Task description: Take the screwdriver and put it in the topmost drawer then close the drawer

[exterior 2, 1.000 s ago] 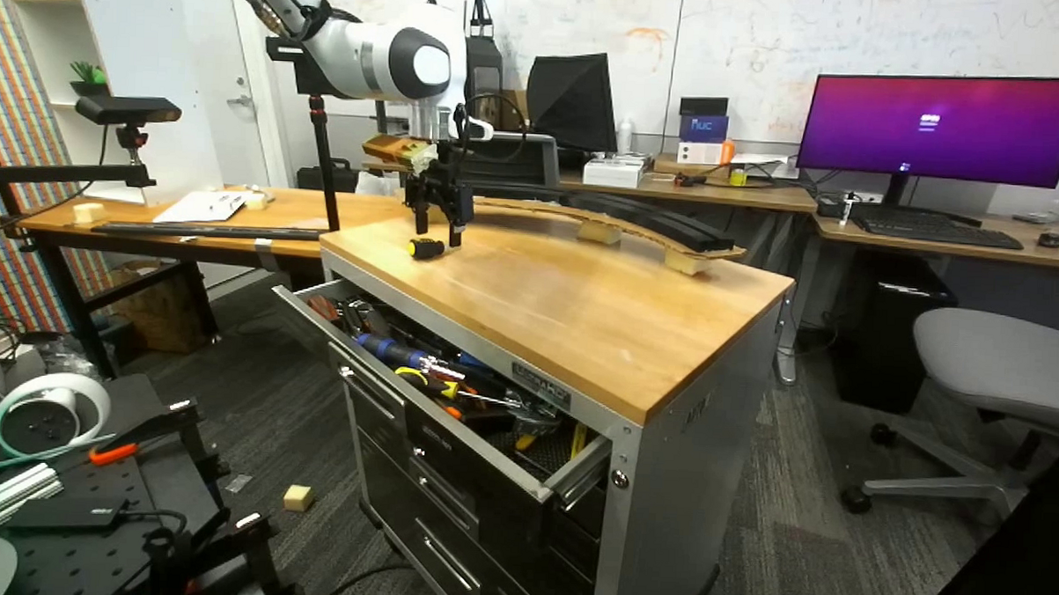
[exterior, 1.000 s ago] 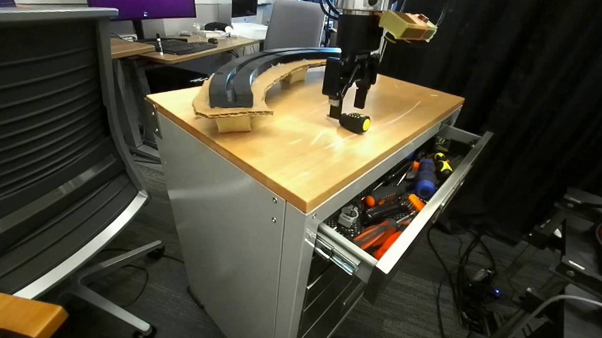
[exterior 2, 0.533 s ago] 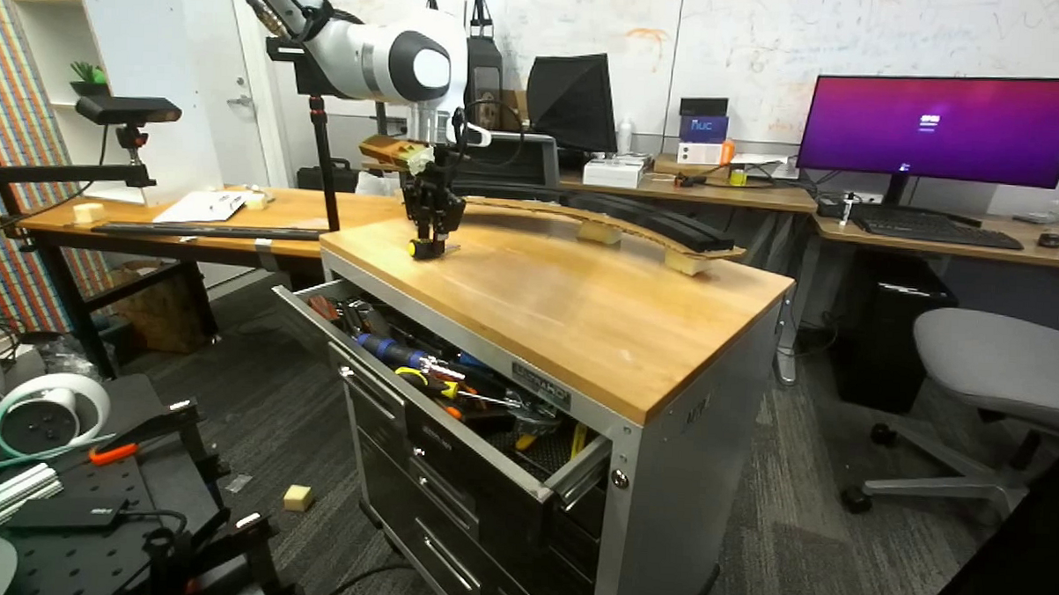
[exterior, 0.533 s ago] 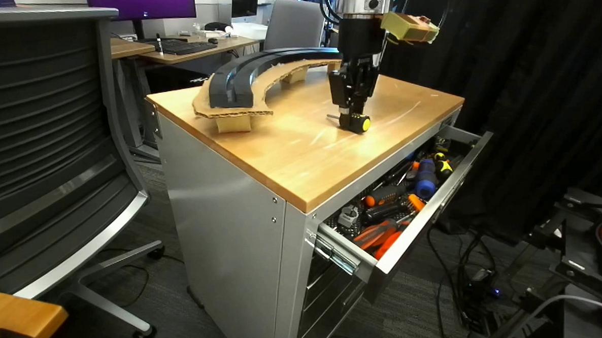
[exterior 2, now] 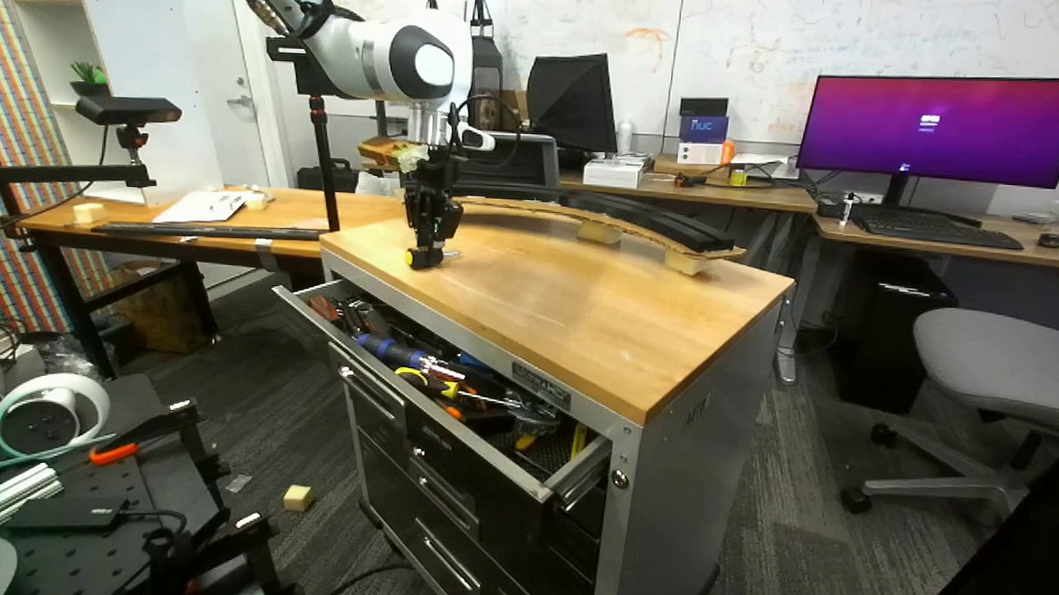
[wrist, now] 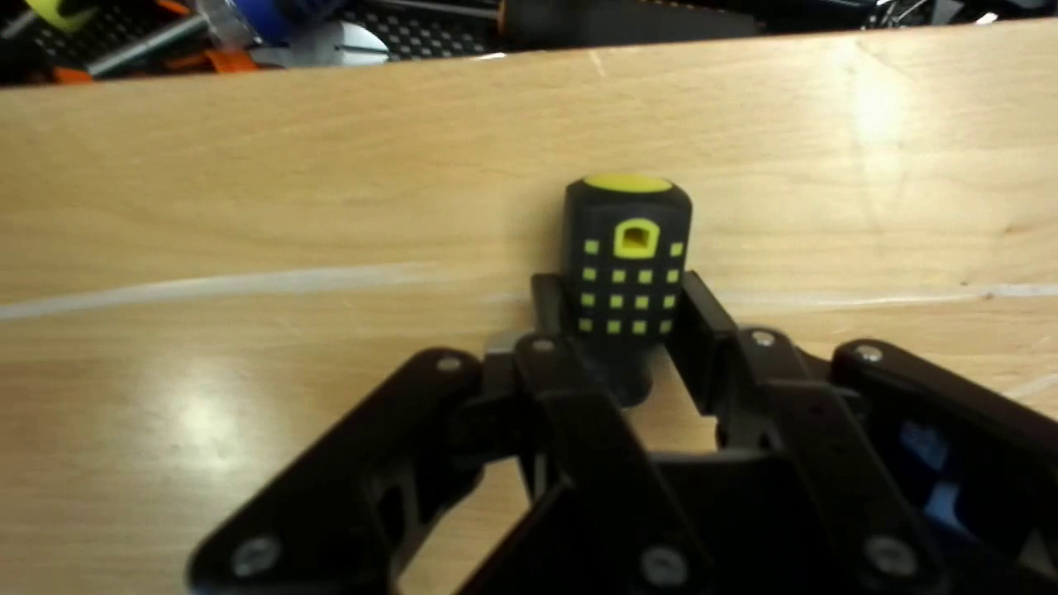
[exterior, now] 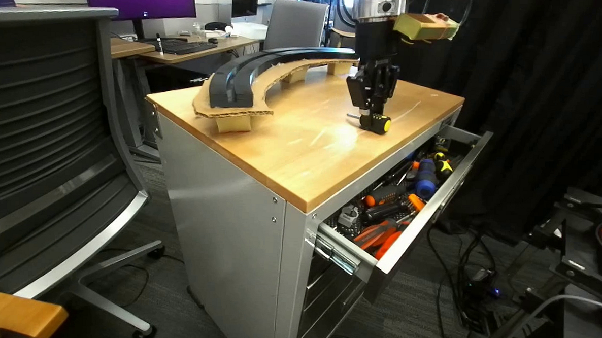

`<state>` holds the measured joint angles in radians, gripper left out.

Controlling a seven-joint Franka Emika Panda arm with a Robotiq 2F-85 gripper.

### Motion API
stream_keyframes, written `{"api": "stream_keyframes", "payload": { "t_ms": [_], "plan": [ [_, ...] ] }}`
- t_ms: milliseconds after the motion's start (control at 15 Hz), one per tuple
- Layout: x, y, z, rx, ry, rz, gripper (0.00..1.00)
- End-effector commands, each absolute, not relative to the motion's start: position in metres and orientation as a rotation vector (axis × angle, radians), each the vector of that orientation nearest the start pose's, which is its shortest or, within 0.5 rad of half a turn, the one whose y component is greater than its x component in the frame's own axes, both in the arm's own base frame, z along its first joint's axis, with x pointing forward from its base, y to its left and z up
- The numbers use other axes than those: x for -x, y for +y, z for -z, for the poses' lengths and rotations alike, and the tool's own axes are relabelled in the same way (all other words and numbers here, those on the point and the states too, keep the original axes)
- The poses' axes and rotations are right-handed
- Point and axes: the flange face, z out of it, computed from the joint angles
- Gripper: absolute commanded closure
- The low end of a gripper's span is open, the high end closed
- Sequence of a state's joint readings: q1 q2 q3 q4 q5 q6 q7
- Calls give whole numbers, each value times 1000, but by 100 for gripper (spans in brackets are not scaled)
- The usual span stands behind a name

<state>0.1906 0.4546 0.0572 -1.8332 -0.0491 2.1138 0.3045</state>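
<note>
A grey metal cabinet [exterior: 222,226] is fitted with a thick, light-brown wooden top [exterior 2: 573,308]. Directly beneath it, the topmost drawer [exterior: 425,217], wide, shallow and of light-grey metal, is drawn out; the black-fronted lower drawers [exterior 2: 504,508] are pushed in. On the wooden top, along the side away from the drawer, a long, dark-grey, grooved curved rail [exterior: 257,65] is carried on a brown cardboard strip [exterior: 262,88]. The black two-finger gripper [wrist: 626,310] is pointed downward over the wooden top, near the drawer-side edge. Its fingers [wrist: 702,347] are brought together only to the thickness of the item clamped between them, which is contacted on both sides. A yellow block [exterior: 419,29] is mounted above the gripper. Within the drawer, a thick blue-and-black handle [exterior: 425,182], red-orange handles [exterior: 388,244], a grey metal fitting [exterior: 348,217] and further tools are crowded, and much of the interior is taken up. The clamped item is the small, stubby black screwdriver [wrist: 626,277], marked with yellow squares. It is held roughly level, close to the wooden top; whether the surface is touched cannot be determined. Its yellow end cap [wrist: 628,183] is turned toward the drawer, and its thin metal shank [exterior: 353,115] is pointed away. The screwdriver is separated from the drawer opening by the front edge of the wooden top.
</note>
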Motion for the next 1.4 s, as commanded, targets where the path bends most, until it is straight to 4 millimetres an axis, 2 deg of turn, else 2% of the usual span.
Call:
{"api": "stream_keyframes", "payload": {
  "t_ms": [0, 200, 400, 733, 800, 867, 933, 1133, 1267, 1333],
  "plan": [
    [-570, 116, -276, 3224, 256, -298, 86],
    [-549, 92, -275, 3214, 430, -306, 86],
    [-528, 63, -280, 3172, 673, -256, 86],
    [-500, 22, -274, 3063, 1076, -163, 86],
    [-496, 18, -271, 3050, 1156, -137, 81],
    [-493, 17, -268, 3043, 1222, -96, 56],
    [-491, 17, -266, 3036, 1288, -54, 80],
    [-487, 19, -259, 3027, 1447, 25, 91],
    [-486, 23, -258, 3026, 1513, 72, 88],
    [-487, 26, -257, 3031, 1533, 90, 57]
  ]
}}
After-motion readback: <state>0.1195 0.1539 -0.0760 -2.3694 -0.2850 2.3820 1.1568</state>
